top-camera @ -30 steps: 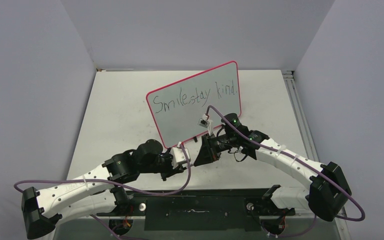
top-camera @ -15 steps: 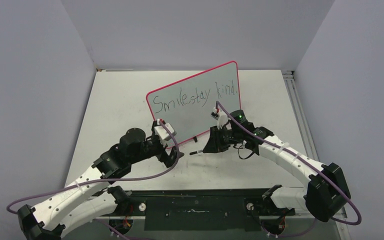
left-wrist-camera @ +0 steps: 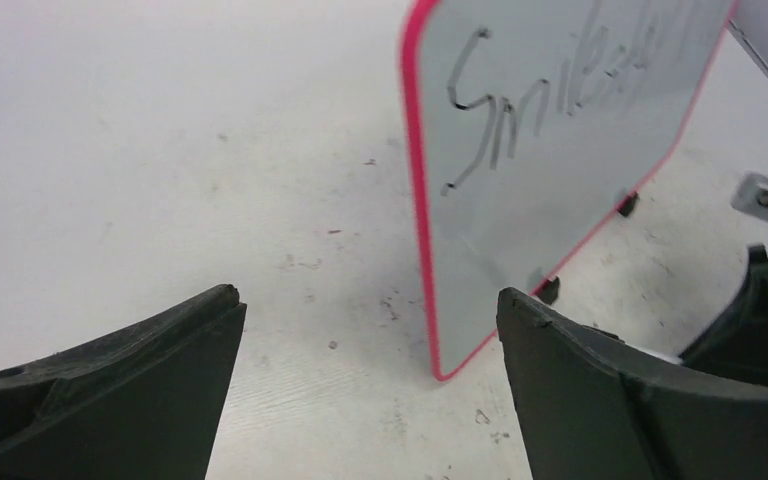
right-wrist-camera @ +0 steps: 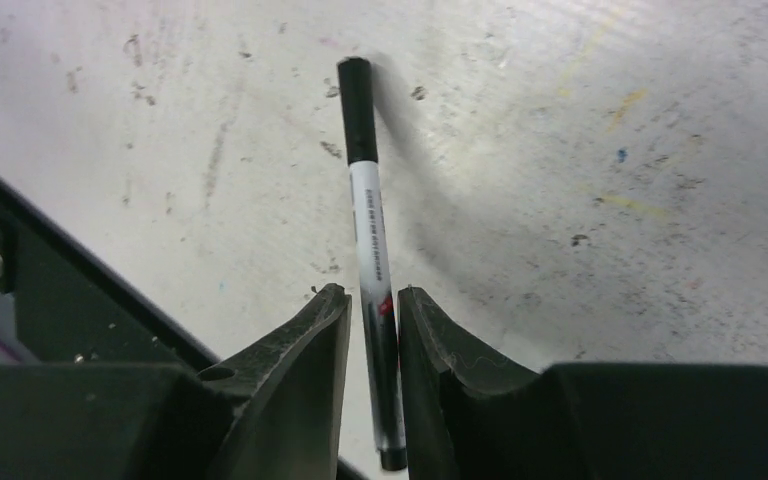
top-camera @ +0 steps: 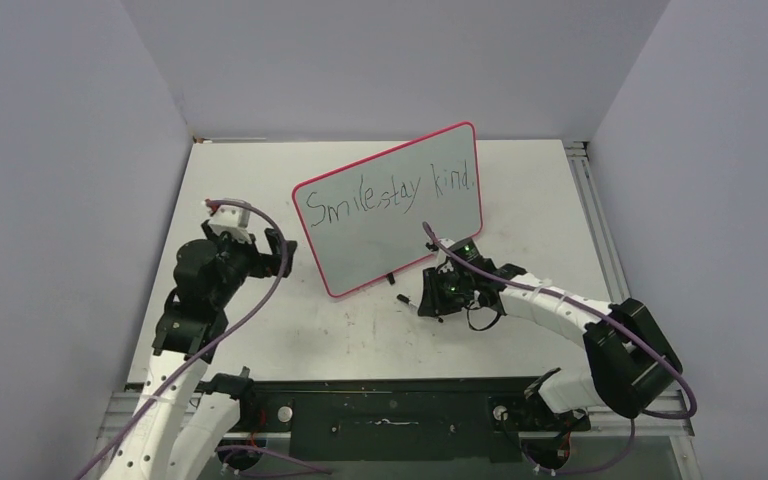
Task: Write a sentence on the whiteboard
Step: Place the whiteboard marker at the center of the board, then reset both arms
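The whiteboard (top-camera: 390, 215) stands tilted on the table, its pink rim and small black feet showing, with "Smile stay kind." written on it in black. It also shows in the left wrist view, whiteboard (left-wrist-camera: 560, 150). My left gripper (top-camera: 278, 255) hangs left of the board's left edge, jaws wide open and empty, left gripper (left-wrist-camera: 365, 293). My right gripper (top-camera: 430, 298) sits low at the table in front of the board. A black-and-white marker (right-wrist-camera: 365, 200) lies between its jaws, right gripper (right-wrist-camera: 373, 291), with a thin gap beside the marker. The marker's tip (top-camera: 401, 298) pokes out to the left.
Scuffed white tabletop (top-camera: 520, 200) spreads around the board, with grey walls at the back and sides. A black base rail (top-camera: 390, 410) runs along the near edge. Purple cables (top-camera: 260, 300) trail from both wrists.
My left arm has swung from the middle out to the left of the board and its jaws have opened wide. My right gripper has lowered the marker to the table and loosened.
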You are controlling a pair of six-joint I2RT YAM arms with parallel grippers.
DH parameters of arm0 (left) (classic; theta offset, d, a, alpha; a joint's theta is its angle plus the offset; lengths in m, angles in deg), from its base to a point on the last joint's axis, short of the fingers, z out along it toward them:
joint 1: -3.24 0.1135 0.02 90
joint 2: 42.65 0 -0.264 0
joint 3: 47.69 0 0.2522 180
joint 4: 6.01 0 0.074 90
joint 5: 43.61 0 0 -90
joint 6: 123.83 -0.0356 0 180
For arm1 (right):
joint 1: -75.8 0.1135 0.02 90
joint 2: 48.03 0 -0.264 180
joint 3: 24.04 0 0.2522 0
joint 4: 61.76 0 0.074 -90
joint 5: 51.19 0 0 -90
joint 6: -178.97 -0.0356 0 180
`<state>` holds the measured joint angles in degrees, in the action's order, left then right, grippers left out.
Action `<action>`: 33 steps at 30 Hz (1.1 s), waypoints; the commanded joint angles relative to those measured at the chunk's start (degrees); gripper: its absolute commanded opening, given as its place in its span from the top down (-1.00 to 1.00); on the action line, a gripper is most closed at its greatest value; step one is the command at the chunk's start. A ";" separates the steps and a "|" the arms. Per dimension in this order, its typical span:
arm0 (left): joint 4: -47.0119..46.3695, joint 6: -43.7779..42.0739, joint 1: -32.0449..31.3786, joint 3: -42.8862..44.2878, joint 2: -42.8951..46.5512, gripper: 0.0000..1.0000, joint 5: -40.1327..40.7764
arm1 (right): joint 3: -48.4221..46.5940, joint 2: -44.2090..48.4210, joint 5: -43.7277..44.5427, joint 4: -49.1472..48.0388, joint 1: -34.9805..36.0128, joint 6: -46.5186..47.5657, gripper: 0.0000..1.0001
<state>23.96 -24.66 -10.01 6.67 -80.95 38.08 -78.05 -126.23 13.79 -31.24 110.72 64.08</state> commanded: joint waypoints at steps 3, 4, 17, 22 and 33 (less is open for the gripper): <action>-0.14 5.55 8.27 1.34 0.02 -0.92 10.02 | 1.37 -1.46 11.87 -3.96 -0.33 -1.51 0.24; 0.89 5.67 8.59 1.67 -0.37 -0.92 11.88 | 1.52 -1.36 13.20 -4.02 -0.35 -1.84 0.15; 3.59 8.15 8.87 3.43 0.28 -0.92 24.08 | -1.14 11.11 36.25 -0.87 -3.36 -4.41 -0.80; 4.85 9.46 8.71 4.86 1.09 -0.92 26.89 | -2.19 19.58 47.26 -4.39 -3.80 -0.29 -0.79; 3.68 6.30 7.99 3.65 5.67 -0.92 25.03 | -0.62 33.56 49.08 -15.30 -3.83 15.52 -0.80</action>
<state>29.53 -16.72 -1.66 8.99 -77.48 63.72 -77.92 -95.23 59.74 -41.65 107.00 72.78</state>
